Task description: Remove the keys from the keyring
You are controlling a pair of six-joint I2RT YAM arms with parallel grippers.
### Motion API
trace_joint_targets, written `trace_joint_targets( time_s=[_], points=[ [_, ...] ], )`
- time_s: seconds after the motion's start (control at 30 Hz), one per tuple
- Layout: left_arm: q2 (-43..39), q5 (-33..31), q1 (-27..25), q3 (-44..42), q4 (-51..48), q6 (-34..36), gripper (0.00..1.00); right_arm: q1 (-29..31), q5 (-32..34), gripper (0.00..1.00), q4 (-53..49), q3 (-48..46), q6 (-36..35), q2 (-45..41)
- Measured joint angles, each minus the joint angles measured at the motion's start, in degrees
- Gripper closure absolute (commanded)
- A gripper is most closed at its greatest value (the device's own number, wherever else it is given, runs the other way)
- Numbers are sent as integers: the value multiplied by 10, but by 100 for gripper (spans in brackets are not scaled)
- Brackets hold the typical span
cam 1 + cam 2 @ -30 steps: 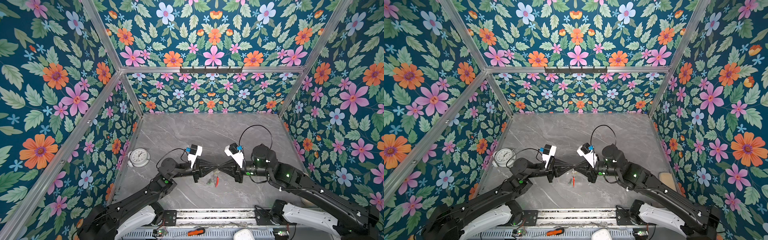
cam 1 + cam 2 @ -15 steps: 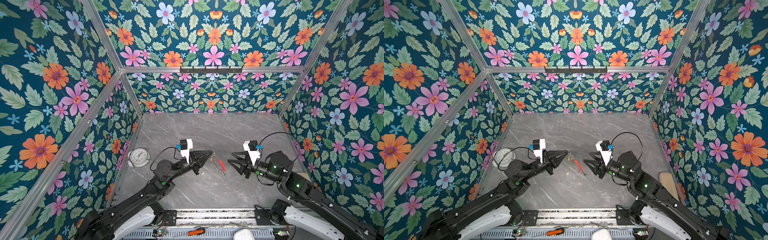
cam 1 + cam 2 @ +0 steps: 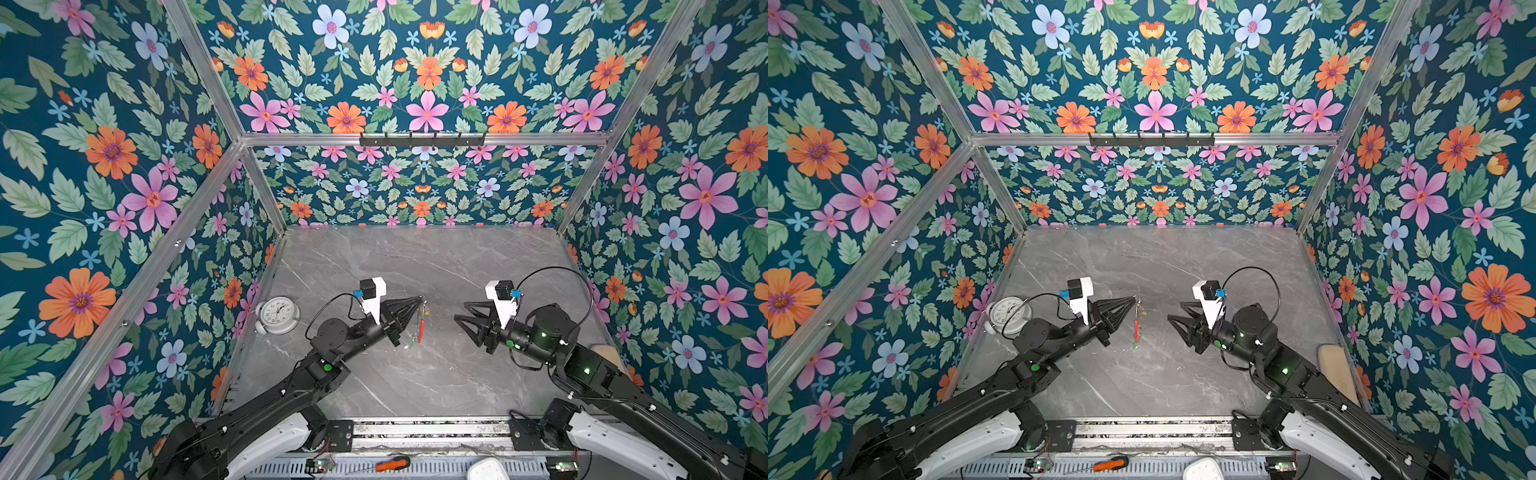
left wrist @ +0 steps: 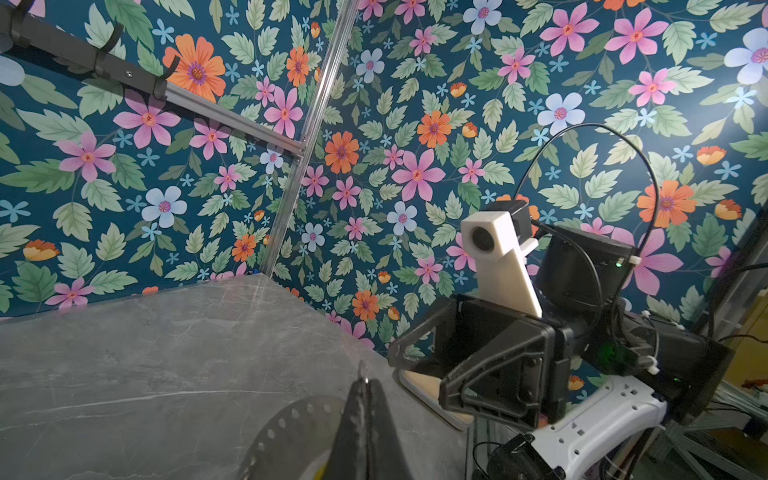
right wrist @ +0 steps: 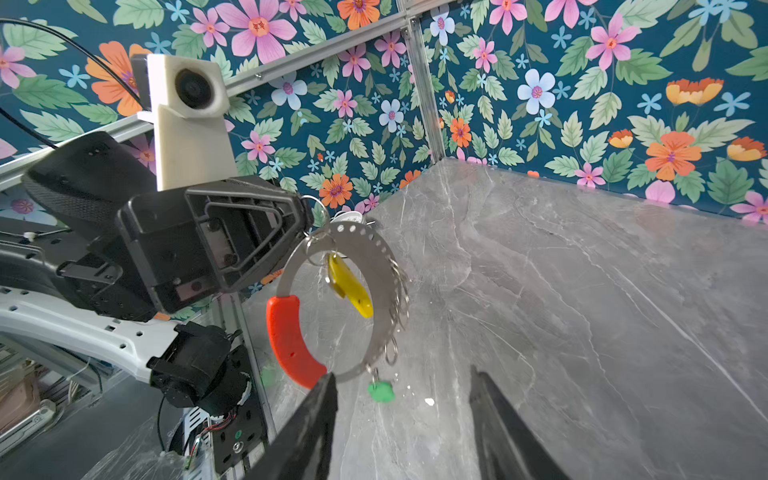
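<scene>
The keyring [image 5: 376, 266] is a flat grey hoop with holes and a curved red section [image 5: 289, 336]. It hangs above the table from my left gripper [image 5: 307, 214], which is shut on a small wire ring at its top. In both top views it hangs edge-on [image 3: 420, 328] [image 3: 1136, 328] below the left gripper [image 3: 420, 297] [image 3: 1135, 298]. Of the keys I make out only a yellow tag [image 5: 349, 286] inside the hoop and a green tag [image 5: 380, 391] at its bottom. My right gripper [image 5: 402, 372] [image 3: 460, 311] [image 3: 1175, 310] stands open and empty, apart from the keyring.
A white alarm clock [image 3: 277, 314] stands by the left wall. A pale wooden board [image 3: 1337, 374] lies by the right wall, behind the right arm. A black hook rail [image 3: 422, 139] hangs on the back wall. An orange-handled screwdriver [image 3: 392, 463] lies on the front rail.
A second ago both grippers met at the keyring in the middle. The right gripper has since let go, opened and drawn back to the right. The left gripper keeps the keyring, now hanging freely.
</scene>
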Motion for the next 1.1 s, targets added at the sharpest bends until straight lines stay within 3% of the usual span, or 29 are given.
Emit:
trace_joint_targets(
  time_s=[0.4,0.77,0.93,1.1],
  points=[
    [-5,34,0,-21,25,0,100,0,-51,47,8,14,10,33],
    [9,104,0,-39,90,-30,100,1,-131,57,4,34,2,72],
    [15,123,0,-39,112,-42,100,30,-146,54,1,46,-19,85],
    [18,135,0,-41,129,-47,100,57,-142,56,-11,60,-44,104]
  ],
)
